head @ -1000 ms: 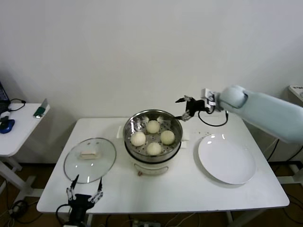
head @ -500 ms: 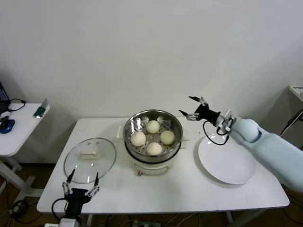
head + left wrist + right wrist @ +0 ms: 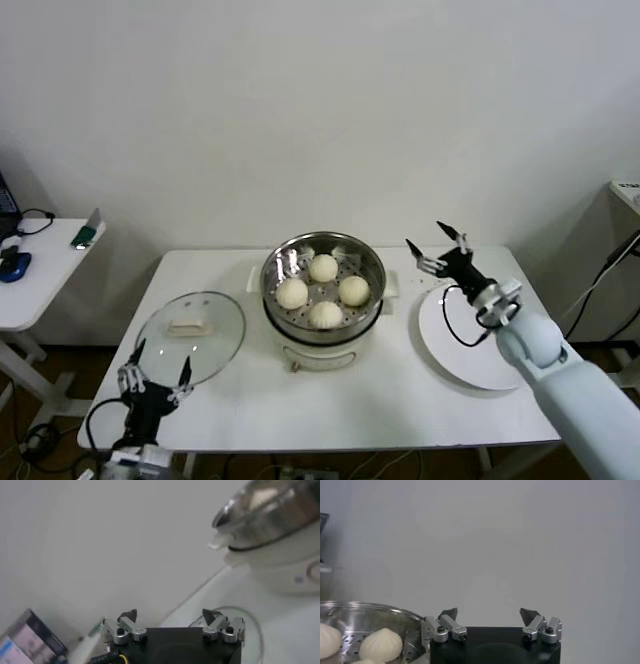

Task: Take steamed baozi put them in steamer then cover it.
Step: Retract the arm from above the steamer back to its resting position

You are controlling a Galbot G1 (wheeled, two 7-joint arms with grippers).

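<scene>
the white rectangular table carries everything within both arms' reach. on its middle stands the round shiny steel steamer on its white electric base, open at the top, so its perforated tray is free to load. the flat round white plate lies just beside the steamer on the robot's right and is bare; it looks to be where the buns came from. the round clear glass cover with a cream rectangular handle lies flat near the table's left front edge, handle up, ready for a grasp from above. all four small cream-white steamed baozi sit in the steamer, so only covering seems left. the right gripper hangs above the plate's far edge, jaws spread and empty. the left gripper hovers well above the table, jaws spread, holding nothing.
</scene>
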